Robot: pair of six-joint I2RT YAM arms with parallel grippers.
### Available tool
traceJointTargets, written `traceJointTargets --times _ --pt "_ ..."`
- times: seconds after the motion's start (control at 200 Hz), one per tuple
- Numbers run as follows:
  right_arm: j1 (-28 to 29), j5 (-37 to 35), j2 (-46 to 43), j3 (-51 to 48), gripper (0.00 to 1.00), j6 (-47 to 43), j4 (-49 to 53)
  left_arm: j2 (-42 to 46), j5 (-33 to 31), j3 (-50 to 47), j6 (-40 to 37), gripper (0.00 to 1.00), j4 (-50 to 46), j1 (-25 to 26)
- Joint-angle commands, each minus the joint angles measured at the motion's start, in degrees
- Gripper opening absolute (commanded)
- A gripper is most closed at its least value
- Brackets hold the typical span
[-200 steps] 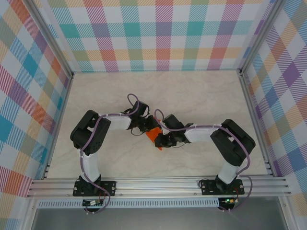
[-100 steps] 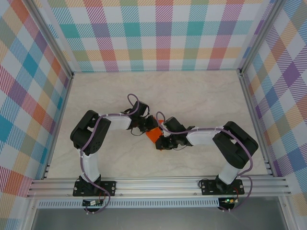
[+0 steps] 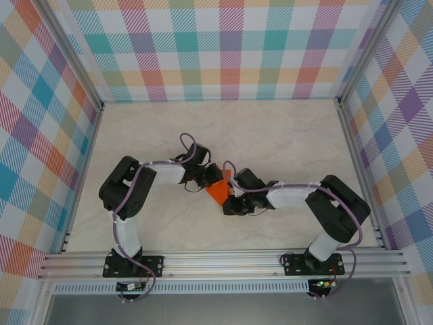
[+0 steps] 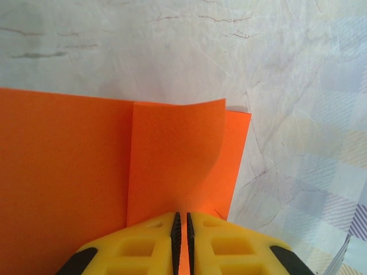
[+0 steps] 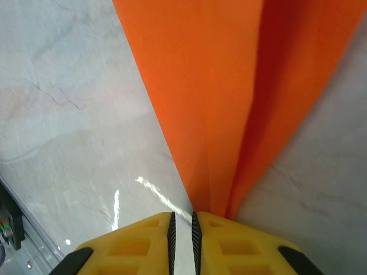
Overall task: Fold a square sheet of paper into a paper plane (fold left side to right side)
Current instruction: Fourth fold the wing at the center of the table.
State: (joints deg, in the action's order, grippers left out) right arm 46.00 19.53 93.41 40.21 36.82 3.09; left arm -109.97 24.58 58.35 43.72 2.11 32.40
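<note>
The orange square sheet of paper (image 3: pixel 218 193) lies on the marble table between the two grippers, folded over itself with a flap curling up (image 4: pixel 175 154). No slim dart shape shows. My left gripper (image 4: pixel 181 220) is shut on the near edge of that flap, and orange shows in the slit between its pads; from above it (image 3: pixel 207 181) sits at the sheet's upper left. In the right wrist view the paper (image 5: pixel 218 86) narrows to a creased point that runs under the right finger. My right gripper (image 5: pixel 182 220) is slightly open, its gap showing bare table, at the sheet's lower right (image 3: pixel 231 202).
Aluminium rails (image 3: pixel 223 261) run along the near edge, and plaid walls (image 3: pixel 223 47) close in the other three sides. Bare marble table (image 3: pixel 284 135) spreads all round the arms. Purple cables loop over both forearms.
The right arm has slid a little down and to the right, and more of the orange sheet now shows between the grippers. The left arm has held still.
</note>
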Motion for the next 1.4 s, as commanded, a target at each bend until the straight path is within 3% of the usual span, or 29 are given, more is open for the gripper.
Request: traceJointTargets --times 0.0,0.19,0.295,0.395,0.555,1.045,1.395 --pt "0.76 0.08 -1.04 -0.71 0.19 -0.55 10.16 -1.01 -3.4 -2.01 -0.82 0.15 -5.58 0.69" --pt "0.28 0.78 -6.57 2.56 0.2 -2.41 11.41 -0.64 -3.31 -2.01 -0.71 0.15 -5.67 0.72" --pt "-1.23 1.38 -8.67 2.73 0.2 -1.54 7.04 -0.5 -3.31 -1.83 -0.75 0.15 -5.84 0.73" --pt "-3.87 3.35 -5.98 2.99 0.17 1.5 1.29 -0.58 -3.31 -1.66 -0.64 0.15 -5.71 0.71" --pt "-4.07 3.53 -0.04 7.52 0.13 2.11 0.26 -0.51 -3.27 -1.66 -0.48 0.15 -5.69 0.73" --pt "-4.04 -3.88 8.37 8.0 0.12 1.1 12.55 -0.51 -4.65 0.59 -2.51 0.15 -8.12 0.39" --pt "-3.99 -5.48 9.68 6.15 0.07 0.9 16.02 -5.56 -5.15 8.09 -8.3 0.17 -10.2 -5.51"
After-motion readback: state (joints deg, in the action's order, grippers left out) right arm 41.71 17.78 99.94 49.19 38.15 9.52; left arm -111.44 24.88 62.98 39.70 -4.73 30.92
